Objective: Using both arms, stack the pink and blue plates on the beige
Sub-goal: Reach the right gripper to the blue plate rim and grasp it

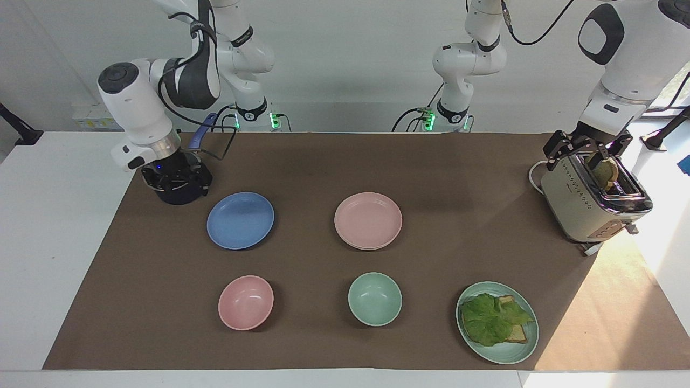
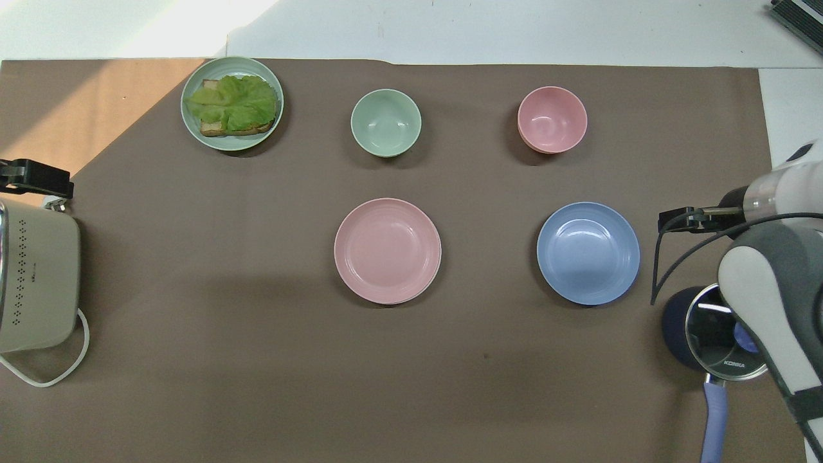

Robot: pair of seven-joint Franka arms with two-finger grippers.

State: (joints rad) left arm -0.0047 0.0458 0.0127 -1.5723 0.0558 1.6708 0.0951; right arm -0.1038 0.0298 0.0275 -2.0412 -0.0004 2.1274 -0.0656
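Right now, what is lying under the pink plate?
Under the pink plate a thin pale rim shows, apparently another plate of the same size. Its face and exact colour are covered.

This is a robotics lab staged as a kitchen table. Two white arms are bolted at the edge of a white table [image 1: 64, 242], their bases lit by green indicator lights, cables hanging loose against a bare pale wall. A brown mat [image 1: 302, 161] covers the tabletop as a work surface. On the mat sit kitchen props: a toaster [image 1: 590, 207] at the left arm's end, a lidded saucepan [image 2: 707, 334] at the right arm's end, and plates and bowls between them.
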